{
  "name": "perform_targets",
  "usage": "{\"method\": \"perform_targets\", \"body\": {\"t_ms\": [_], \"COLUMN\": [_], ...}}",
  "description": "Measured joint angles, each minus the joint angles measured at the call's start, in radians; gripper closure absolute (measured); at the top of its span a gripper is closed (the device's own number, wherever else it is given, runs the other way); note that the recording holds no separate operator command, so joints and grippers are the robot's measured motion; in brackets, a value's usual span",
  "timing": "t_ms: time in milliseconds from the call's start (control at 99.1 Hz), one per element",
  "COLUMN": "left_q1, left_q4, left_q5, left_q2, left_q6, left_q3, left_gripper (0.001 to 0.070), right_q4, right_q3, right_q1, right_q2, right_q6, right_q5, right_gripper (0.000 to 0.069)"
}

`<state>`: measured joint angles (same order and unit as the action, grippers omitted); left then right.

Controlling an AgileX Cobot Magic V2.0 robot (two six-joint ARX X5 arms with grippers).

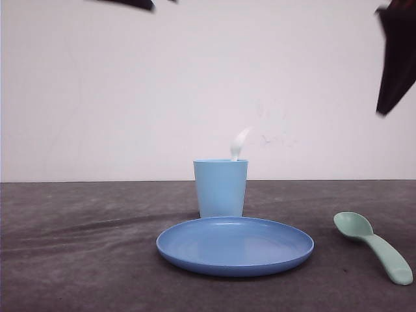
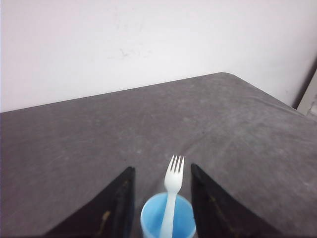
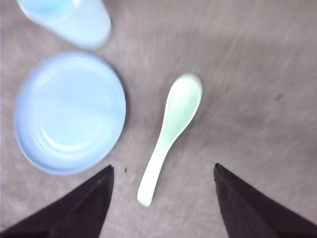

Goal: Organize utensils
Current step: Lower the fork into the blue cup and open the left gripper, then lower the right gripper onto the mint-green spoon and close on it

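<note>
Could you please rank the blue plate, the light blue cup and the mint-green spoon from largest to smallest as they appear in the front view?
1. Blue plate, clearly the widest.
2. Light blue cup. It stands behind the plate, so it may look smaller than it is.
3. Mint-green spoon, the slimmest, lying right of the plate.

The white fork (image 2: 173,191) stands handle-down inside the light blue cup (image 1: 221,188), its four tines pointing up above the rim; from the front only its pale, blurred top shows over the cup's edge. The mint-green spoon (image 1: 374,246) lies flat on the grey bench (image 1: 78,260), bowl facing up, thick rounded handle stretched out straight, just beside the blue plate (image 1: 234,246) on its right and not touching it.
</note>
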<state>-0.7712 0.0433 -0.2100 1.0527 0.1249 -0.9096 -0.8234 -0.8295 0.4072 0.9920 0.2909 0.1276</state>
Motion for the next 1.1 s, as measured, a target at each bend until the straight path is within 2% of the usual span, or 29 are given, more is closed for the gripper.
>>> {"method": "perform_targets", "body": {"t_ms": [232, 414, 676, 919, 969, 1100], "left_q1": [-0.006, -0.006, -0.006, -0.006, -0.006, -0.006], "left_q4": [0.269, 0.416, 0.546, 0.615, 0.622, 0.646], "left_q5": [0.0, 0.0, 0.0, 0.0, 0.0, 0.0], "left_q2": [-0.219, -0.326, -0.396, -0.438, -0.443, -0.451], "left_q6": [-0.002, -0.002, -0.002, -0.002, -0.002, -0.002], "left_q3": [0.0, 0.0, 0.0, 0.0, 0.0, 0.0], "left_gripper": [0.0514, 0.0514, 0.0514, 0.0514, 0.0514, 0.0514], "right_q4": [0.006, 0.029, 0.104, 0.119, 0.122, 0.141], "right_q3": [0.0, 0.0, 0.0, 0.0, 0.0, 0.0], "right_q1": [0.082, 0.135, 0.226, 0.234, 0.234, 0.233], "right_q2": [0.132, 0.225, 0.365, 0.449, 0.455, 0.474], "right_q6": [0.105, 0.172, 0.243, 0.285, 0.29, 0.293], "right_q5": [-0.052, -0.103, -0.196, -0.236, -0.249, -0.255], "right_gripper": [0.0293, 0.0293, 0.0293, 0.0294, 0.0316, 0.0426]}}
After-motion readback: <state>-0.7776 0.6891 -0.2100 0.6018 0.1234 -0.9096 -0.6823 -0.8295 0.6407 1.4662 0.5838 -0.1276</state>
